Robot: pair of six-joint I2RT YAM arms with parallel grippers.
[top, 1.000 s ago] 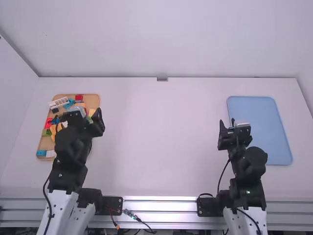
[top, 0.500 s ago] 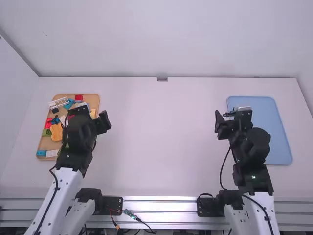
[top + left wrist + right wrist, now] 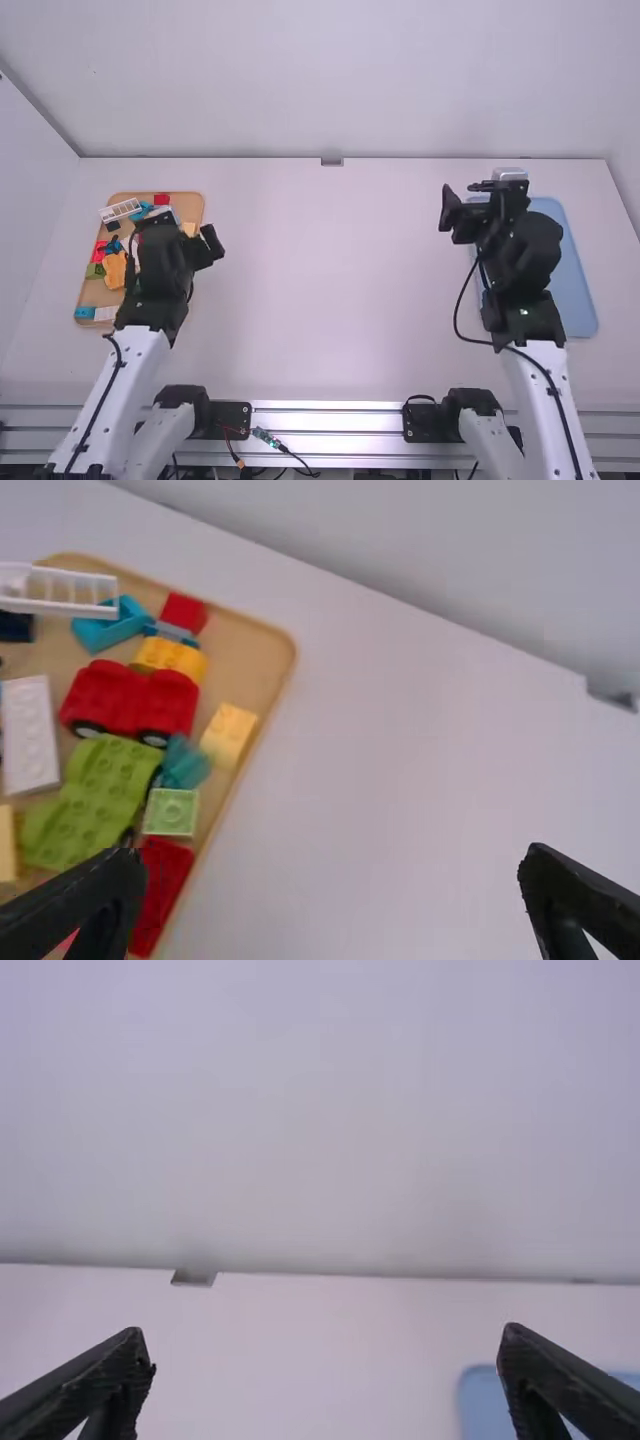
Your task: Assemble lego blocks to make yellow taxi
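Reach | our right hand (image 3: 322,1360), well apart from the block tray (image 3: 262,645), has moved forward, wide and empty | left hand (image 3: 330,880) wide over the tray's edge | yellow bricks (image 3: 229,734) inside it | we judge: positioning only, assembly unstarted

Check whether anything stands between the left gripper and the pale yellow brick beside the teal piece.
Nothing visible stands between the left gripper and that pale yellow brick; the teal piece lies close beside it and might crowd a finger.
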